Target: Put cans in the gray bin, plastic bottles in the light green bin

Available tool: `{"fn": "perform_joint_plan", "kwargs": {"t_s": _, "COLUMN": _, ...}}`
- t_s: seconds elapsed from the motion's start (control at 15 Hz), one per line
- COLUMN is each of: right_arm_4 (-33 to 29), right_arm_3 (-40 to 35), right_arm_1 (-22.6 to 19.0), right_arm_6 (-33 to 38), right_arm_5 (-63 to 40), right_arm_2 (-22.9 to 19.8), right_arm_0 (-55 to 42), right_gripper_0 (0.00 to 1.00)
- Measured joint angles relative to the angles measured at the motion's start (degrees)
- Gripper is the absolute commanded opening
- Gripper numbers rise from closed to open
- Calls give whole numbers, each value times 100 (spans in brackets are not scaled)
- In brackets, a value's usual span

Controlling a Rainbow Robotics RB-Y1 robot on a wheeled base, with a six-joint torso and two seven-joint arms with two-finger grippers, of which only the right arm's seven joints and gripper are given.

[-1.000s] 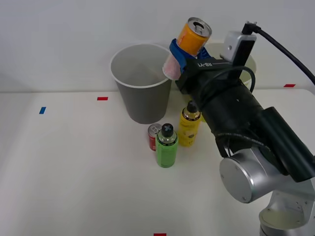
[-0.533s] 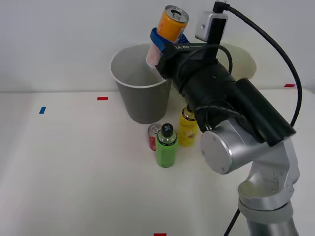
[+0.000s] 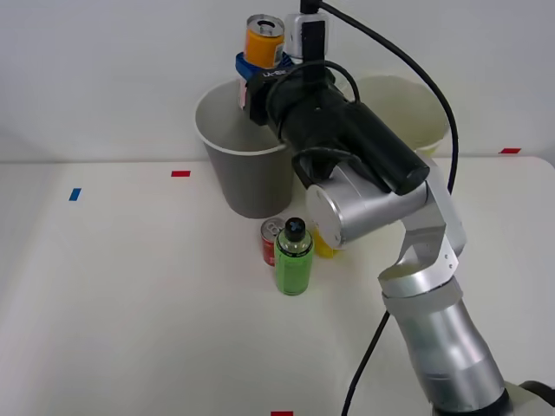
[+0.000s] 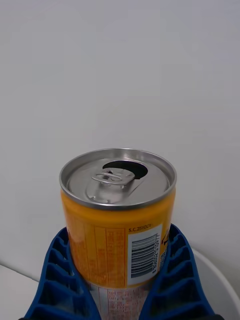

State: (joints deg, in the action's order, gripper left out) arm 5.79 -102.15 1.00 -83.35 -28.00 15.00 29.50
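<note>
Carrying the orange-and-white can [image 3: 263, 40] leftward over the last second, your right gripper [image 3: 251, 74] has swung from a spot between the two bins to a position over the opening of the gray bin [image 3: 247, 147], with the can now upright instead of tilted. The blue ribbed fingers [image 4: 57, 280] are clamped on the can's lower body from both sides, and in the wrist view its opened silver top faces the camera with a pale curve of bin rim [image 4: 220, 280] showing beyond it. That shift matters: you have gone from transit to a drop position, so the first can looks one release away from being sorted. Judge the alignment carefully, though, because the can appears to sit over the back rim and not the middle of the opening; letting go there could bounce it off the edge onto the table. Nothing else has moved. The red can [image 3: 272, 239], the green bottle [image 3: 293, 258] and the yellow bottle [image 3: 323, 243], mostly hidden by the arm, stand clustered just in front of the gray bin, and the light green bin [image 3: 414, 102] waits beside it toward the table's back right.
</note>
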Motion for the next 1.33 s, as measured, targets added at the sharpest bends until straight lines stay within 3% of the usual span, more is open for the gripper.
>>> {"fn": "perform_joint_plan", "kwargs": {"t_s": 0.27, "right_arm_4": -197, "right_arm_3": 886, "right_arm_1": 0, "right_arm_6": -24, "right_arm_5": 462, "right_arm_2": -77, "right_arm_0": 384, "right_gripper_0": 0}}
{"fn": "perform_joint_plan", "kwargs": {"t_s": 0.47, "right_arm_4": -337, "right_arm_3": 1043, "right_arm_1": 0, "right_arm_6": -48, "right_arm_5": 565, "right_arm_2": -111, "right_arm_0": 495, "right_gripper_0": 0}}
{"fn": "perform_joint_plan", "kwargs": {"t_s": 0.6, "right_arm_4": -383, "right_arm_3": 1047, "right_arm_1": 0, "right_arm_6": -52, "right_arm_5": 587, "right_arm_2": -106, "right_arm_0": 503, "right_gripper_0": 36}}
{"fn": "perform_joint_plan", "kwargs": {"t_s": 0.73, "right_arm_4": -393, "right_arm_3": 1047, "right_arm_1": 0, "right_arm_6": -21, "right_arm_5": 596, "right_arm_2": -104, "right_arm_0": 504, "right_gripper_0": 57}}
{"fn": "perform_joint_plan", "kwargs": {"t_s": 1.0, "right_arm_4": -341, "right_arm_3": 1048, "right_arm_1": 0, "right_arm_6": 92, "right_arm_5": 618, "right_arm_2": -81, "right_arm_0": 504, "right_gripper_0": 77}}
{"fn": "perform_joint_plan", "kwargs": {"t_s": 1.33, "right_arm_4": -308, "right_arm_3": 1048, "right_arm_1": 0, "right_arm_6": 201, "right_arm_5": 679, "right_arm_2": -48, "right_arm_0": 504, "right_gripper_0": 80}}
